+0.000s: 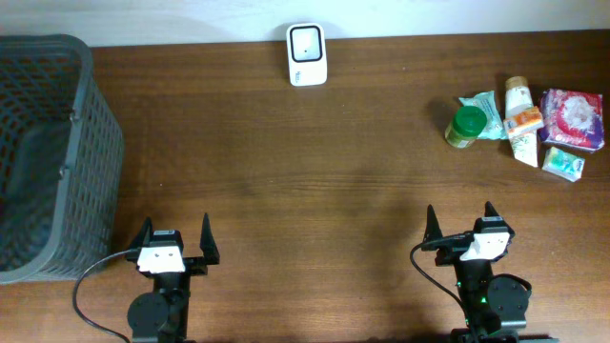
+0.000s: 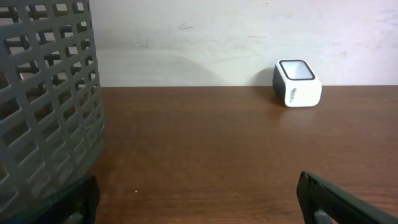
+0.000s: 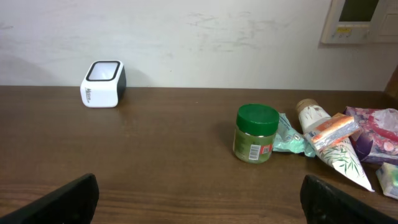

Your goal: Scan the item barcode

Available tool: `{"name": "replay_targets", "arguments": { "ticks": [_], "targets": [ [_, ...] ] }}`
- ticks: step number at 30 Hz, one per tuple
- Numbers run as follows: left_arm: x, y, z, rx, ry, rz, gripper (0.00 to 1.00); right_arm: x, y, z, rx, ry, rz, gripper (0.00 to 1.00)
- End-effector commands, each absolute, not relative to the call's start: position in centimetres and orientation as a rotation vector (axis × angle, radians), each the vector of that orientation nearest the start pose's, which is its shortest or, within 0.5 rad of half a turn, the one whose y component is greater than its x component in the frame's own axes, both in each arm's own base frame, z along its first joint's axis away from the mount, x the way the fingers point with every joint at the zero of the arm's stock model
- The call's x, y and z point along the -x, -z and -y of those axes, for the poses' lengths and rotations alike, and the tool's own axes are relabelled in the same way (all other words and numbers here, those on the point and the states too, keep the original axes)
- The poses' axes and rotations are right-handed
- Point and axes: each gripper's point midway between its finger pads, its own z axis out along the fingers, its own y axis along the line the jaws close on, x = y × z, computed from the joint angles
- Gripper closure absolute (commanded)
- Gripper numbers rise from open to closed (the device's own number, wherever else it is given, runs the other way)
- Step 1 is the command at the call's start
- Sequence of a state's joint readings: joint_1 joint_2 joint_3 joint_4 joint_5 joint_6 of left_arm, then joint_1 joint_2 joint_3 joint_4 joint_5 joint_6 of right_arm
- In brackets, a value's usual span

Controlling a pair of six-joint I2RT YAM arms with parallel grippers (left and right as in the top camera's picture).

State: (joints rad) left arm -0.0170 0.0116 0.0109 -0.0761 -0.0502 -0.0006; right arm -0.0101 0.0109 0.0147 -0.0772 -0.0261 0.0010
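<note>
**Both pincers spread wide and holding nothing; goods to scan lie at the table's far right**

Overhead: The dark brown wooden table carries a small white box-shaped barcode scanner with a dark window at the middle of its far edge. A grey plastic lattice basket stands against the left edge. Near the far right corner lie the goods in a cluster: a green-lidded glass jar, a teal foil packet just beside it, a white tube with a tan cap, a pink and purple wrapped pack and a small green and white packet. The left gripper and the right gripper sit at the near edge, well apart, fingers splayed, pinching nothing.

Left wrist: The left gripper has its fingers spread to the two lower corners, bare table between them. The basket rises on the left; the scanner stands at the far edge.

Right wrist: The right gripper is likewise spread. The jar stands upright, touching the teal packet; the tube and pink pack lie further right. The scanner is well apart, far left.
</note>
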Motion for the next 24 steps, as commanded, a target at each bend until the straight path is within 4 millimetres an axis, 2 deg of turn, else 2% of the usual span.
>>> {"name": "replay_targets", "arguments": {
  "ticks": [1,24],
  "targets": [
    [-24.58,-15.57,-0.4,0.031,-0.016,-1.652,0.01,-24.6,-15.6,-0.37,0.01,-0.024,-1.648,0.01],
    [-24.58,-15.68,-0.55,0.033,-0.026,-1.648,0.01,-24.6,-15.6,-0.37,0.01,-0.024,-1.648,0.01]
  ]
}}
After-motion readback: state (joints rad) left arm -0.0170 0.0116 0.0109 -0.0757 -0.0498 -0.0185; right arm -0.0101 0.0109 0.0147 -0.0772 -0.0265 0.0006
